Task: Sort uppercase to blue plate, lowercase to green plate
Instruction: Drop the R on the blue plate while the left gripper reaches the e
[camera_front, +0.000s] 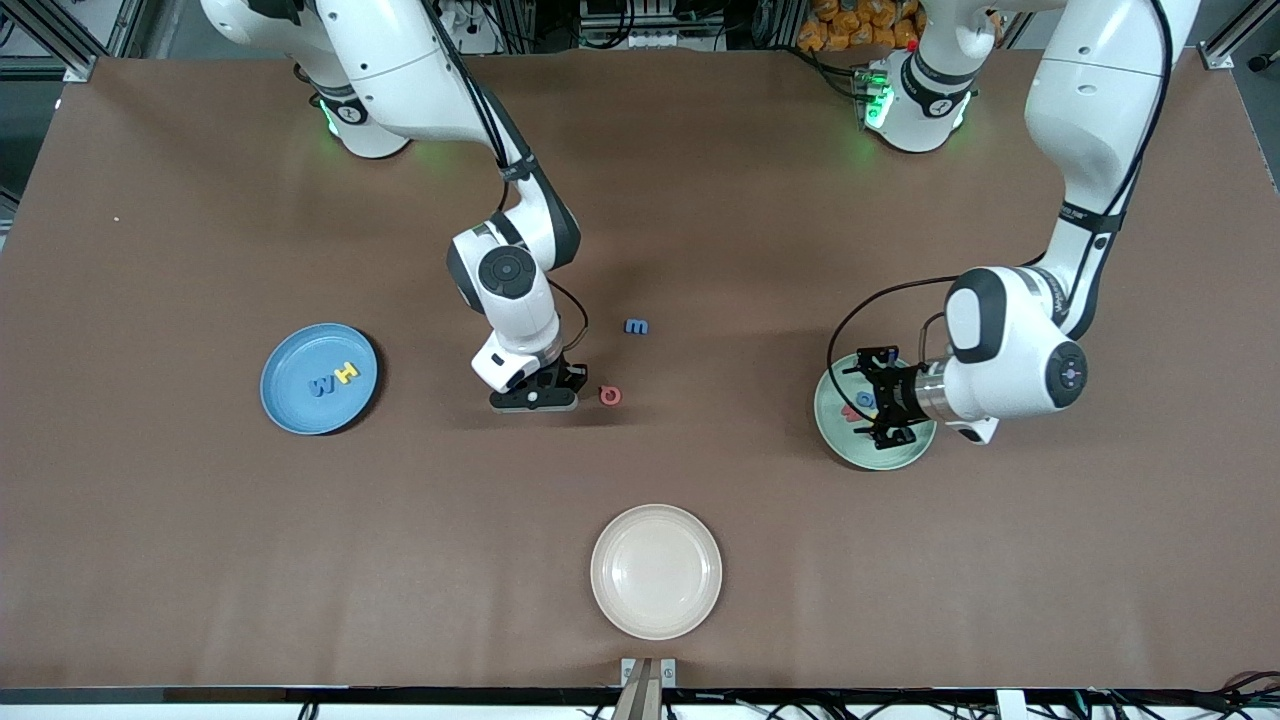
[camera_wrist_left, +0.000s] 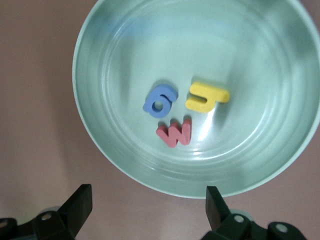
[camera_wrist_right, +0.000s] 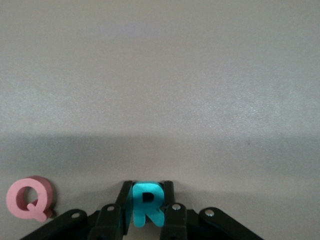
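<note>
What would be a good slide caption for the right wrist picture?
Right gripper shut on the teal R down at the brown table, with the red Q lying beside it.

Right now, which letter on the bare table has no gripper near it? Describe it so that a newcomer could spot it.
Start at the cream plate nearest the front camera and look farther up the table's middle, past the right gripper and the red Q beside it. The blue m lies alone on the table: the only blue letter off a plate.
</note>
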